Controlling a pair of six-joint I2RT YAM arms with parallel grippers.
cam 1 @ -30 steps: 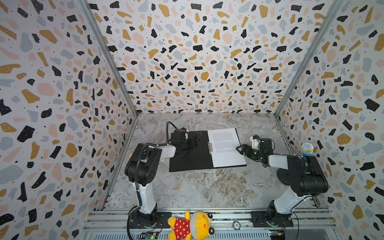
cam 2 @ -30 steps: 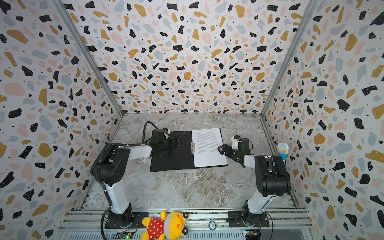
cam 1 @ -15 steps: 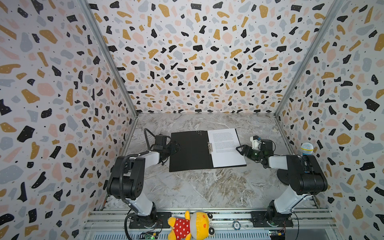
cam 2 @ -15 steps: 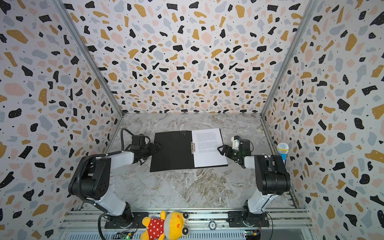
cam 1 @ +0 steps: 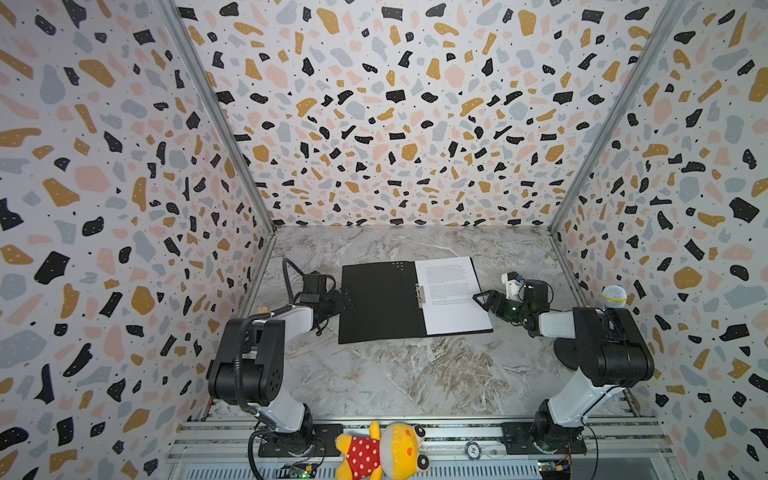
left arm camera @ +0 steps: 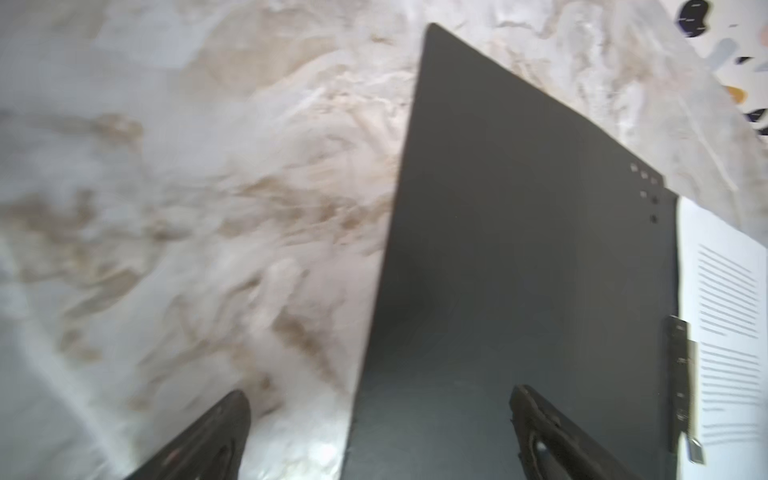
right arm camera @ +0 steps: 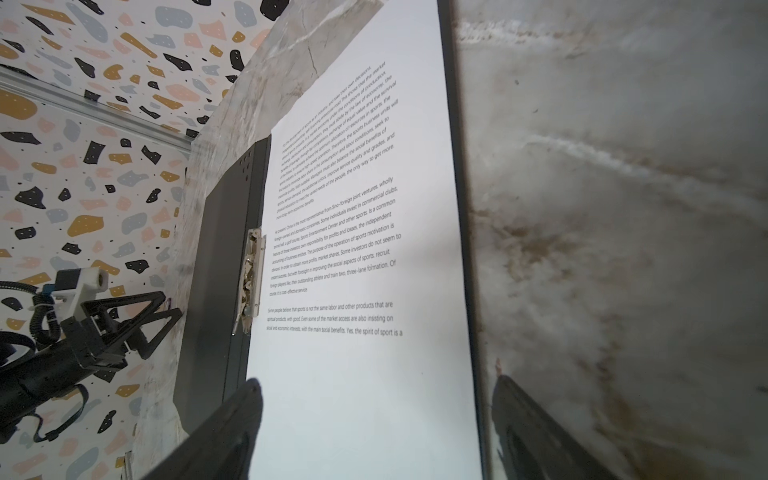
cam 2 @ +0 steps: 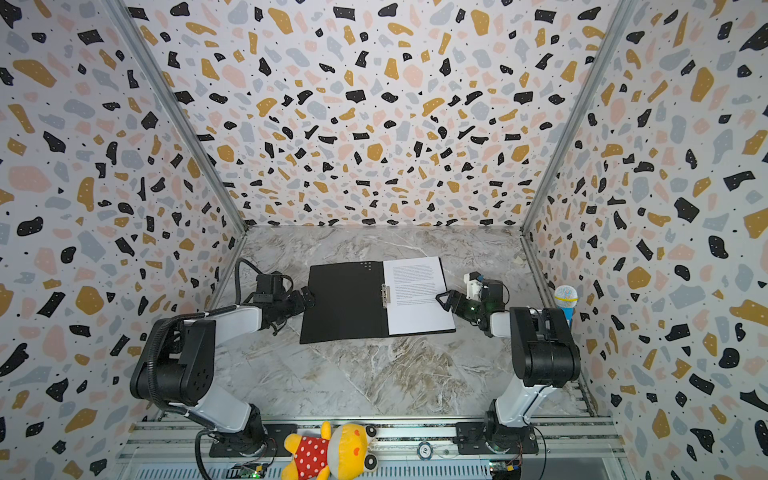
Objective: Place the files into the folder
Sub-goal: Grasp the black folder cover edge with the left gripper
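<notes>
The folder lies open mid-frame. The left pincer, apart, straddles its left edge. The right pincer, apart, straddles the right edge of the paper.

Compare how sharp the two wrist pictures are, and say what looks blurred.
Left wrist view: the marble-patterned tabletop is smeared with blur, and the open black card folder looks soft. Right wrist view: the white printed paper sheet is sharp, its text readable.
</notes>
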